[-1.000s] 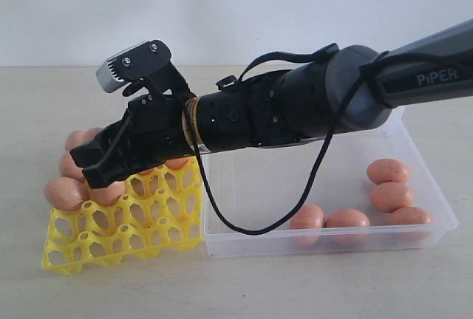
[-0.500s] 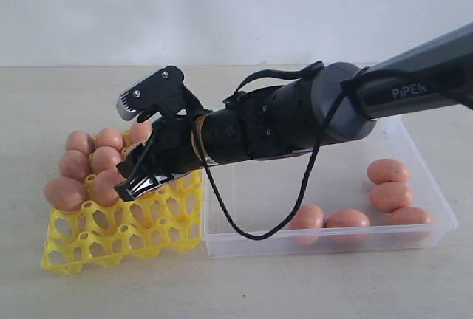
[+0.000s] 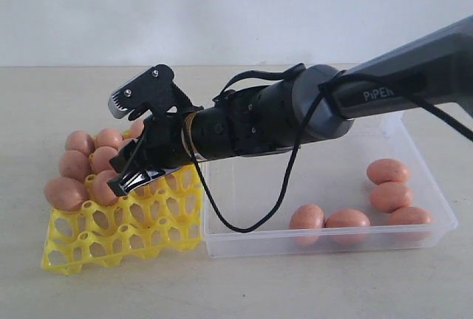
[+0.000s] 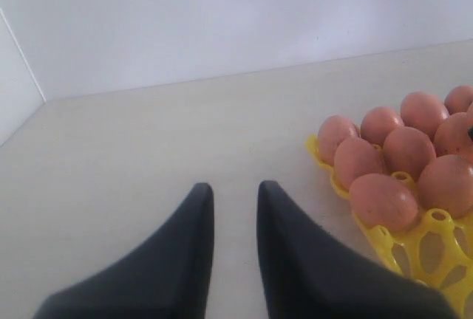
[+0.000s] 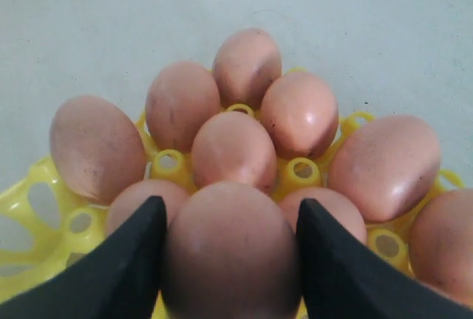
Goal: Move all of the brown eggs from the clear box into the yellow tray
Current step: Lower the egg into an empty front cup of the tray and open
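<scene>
Right fingers (image 5: 126, 260) were clamped on one brown egg (image 5: 229, 260), a finger against each side. The egg was held low over the yellow tray (image 3: 126, 238), above the cluster of eggs (image 3: 74, 164) already seated in its cups. The tray stood on the worktop (image 3: 295, 289), just beside the clear box (image 3: 259, 244). Five more eggs lay in the box, along its front wall and right end. Left fingers (image 4: 185, 245) stood slightly apart with nothing between them, over the worktop near the tray.
</scene>
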You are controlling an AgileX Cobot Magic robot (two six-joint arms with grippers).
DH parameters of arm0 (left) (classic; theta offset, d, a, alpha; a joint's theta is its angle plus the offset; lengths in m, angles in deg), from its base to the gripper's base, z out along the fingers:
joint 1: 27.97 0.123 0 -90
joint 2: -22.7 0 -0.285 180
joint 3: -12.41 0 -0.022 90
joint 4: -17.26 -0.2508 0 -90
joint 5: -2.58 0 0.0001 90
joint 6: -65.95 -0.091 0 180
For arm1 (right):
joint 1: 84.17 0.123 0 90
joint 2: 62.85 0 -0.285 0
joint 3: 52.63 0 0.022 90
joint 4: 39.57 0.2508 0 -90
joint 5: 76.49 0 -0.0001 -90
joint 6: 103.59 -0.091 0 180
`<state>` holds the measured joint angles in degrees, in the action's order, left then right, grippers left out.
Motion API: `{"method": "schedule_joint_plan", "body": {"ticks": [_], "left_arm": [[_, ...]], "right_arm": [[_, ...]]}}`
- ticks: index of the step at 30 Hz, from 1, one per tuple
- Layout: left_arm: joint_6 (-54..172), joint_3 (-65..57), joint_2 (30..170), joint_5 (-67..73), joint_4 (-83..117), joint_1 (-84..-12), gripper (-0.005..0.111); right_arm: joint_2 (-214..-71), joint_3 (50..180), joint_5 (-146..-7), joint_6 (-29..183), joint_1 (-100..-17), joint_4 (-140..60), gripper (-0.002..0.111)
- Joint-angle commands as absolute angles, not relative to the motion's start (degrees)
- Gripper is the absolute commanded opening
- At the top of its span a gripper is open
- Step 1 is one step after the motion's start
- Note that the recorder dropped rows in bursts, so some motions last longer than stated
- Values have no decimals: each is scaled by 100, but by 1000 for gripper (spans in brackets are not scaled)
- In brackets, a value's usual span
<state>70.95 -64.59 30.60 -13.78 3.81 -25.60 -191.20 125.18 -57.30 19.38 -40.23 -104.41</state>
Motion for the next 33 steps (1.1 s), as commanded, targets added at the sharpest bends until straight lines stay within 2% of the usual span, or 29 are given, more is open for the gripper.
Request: {"method": "schedule_joint_plan", "body": {"ticks": [1, 33], "left_arm": [[7106, -6481, 3049, -1366, 392, -2590, 22], [7106, -6481, 3049, -1366, 392, -2590, 22]], "right_arm": [[-19074, 12569, -5688, 1808, -4019, -10434, 0], [-19195, 12556, -5485, 1179, -4019, -10457, 0]]}}
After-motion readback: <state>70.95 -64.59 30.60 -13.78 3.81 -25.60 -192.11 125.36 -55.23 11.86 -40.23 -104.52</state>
